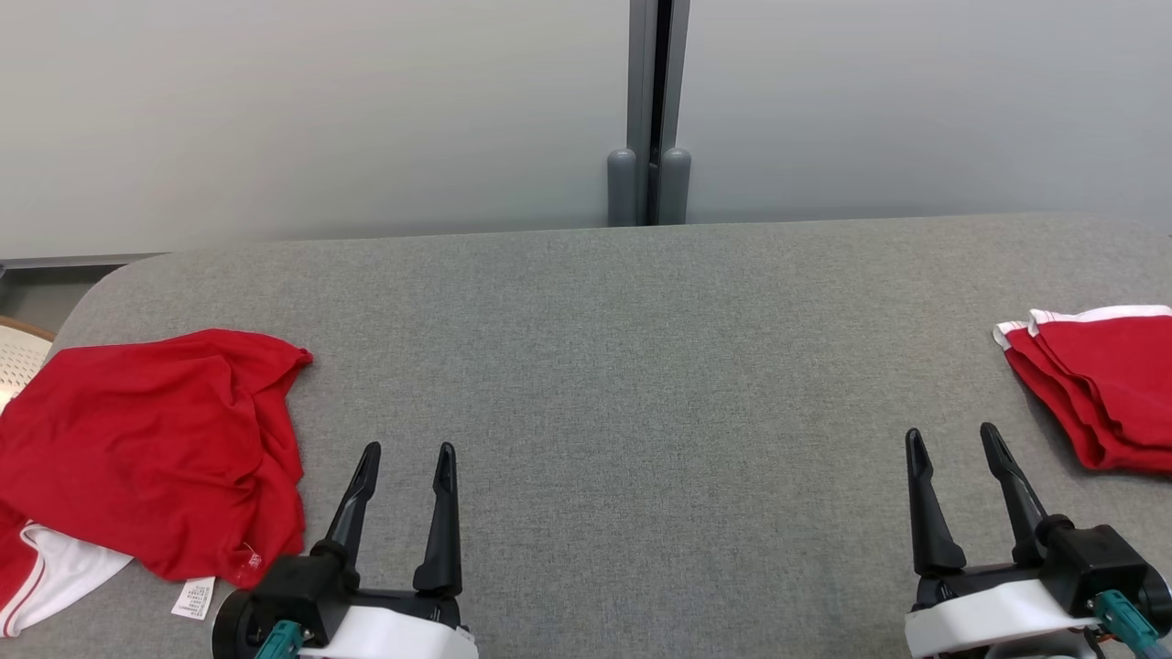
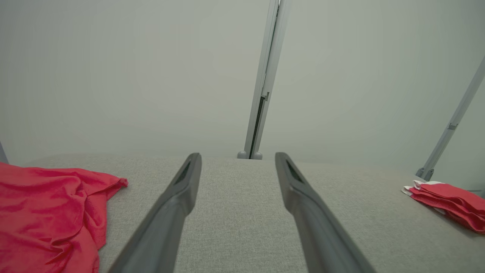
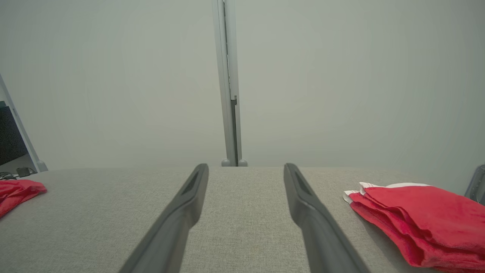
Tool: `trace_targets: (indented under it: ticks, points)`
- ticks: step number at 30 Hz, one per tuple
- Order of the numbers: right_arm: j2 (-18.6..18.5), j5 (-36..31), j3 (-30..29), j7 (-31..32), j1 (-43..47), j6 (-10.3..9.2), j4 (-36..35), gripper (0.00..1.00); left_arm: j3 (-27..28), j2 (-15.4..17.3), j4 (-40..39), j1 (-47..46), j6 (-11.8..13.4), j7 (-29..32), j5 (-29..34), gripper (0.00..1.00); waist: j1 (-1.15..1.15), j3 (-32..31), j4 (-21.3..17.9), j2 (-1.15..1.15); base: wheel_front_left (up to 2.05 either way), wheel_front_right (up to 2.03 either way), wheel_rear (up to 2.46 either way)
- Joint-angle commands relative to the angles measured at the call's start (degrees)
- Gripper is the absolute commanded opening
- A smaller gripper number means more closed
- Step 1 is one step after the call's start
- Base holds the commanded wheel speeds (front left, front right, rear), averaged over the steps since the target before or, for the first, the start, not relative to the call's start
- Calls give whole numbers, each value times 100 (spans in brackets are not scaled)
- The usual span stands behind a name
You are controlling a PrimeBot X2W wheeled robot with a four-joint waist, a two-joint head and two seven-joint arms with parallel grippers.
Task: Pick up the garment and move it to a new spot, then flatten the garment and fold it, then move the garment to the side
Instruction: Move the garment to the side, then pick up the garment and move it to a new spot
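Observation:
A crumpled red garment (image 1: 151, 448) with white trim and a white label lies at the left side of the grey table (image 1: 623, 366); it also shows in the left wrist view (image 2: 45, 212) and as a red corner (image 3: 15, 191) in the right wrist view. My left gripper (image 1: 407, 453) stands open just right of it, with nothing between its fingers (image 2: 178, 197). My right gripper (image 1: 952, 437) is open near the table's front right, left of a folded red garment (image 1: 1099, 384), with nothing between its fingers (image 3: 303, 201).
The folded red garment with white edging (image 3: 413, 216) rests at the table's right edge (image 2: 447, 203). A pale wall with a grey vertical post (image 1: 650, 110) stands behind the table. A tan-rimmed white basket edge (image 1: 23, 352) shows at far left.

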Motion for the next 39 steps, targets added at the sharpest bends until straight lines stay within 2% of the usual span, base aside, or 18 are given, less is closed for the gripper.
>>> trace_targets:
  ticks: [1,24,31,39]
  points:
    - [-4,56,-3,-7,16,-2,9,100,2,21,21,60,-21,-1,27,100,0,0,0,0,0,0,0]
    - [-1,251,140,-7,-7,-2,175,100,-58,22,284,27,-61,-1,-58,100,0,-80,84,0,0,0,0]
    - [-33,278,438,-6,62,-2,140,100,-55,22,277,17,-23,-1,-63,100,0,-59,348,0,0,0,0]
    - [-90,389,778,-7,128,-2,126,100,36,22,279,24,-27,-1,-7,100,0,-97,995,0,0,0,0]
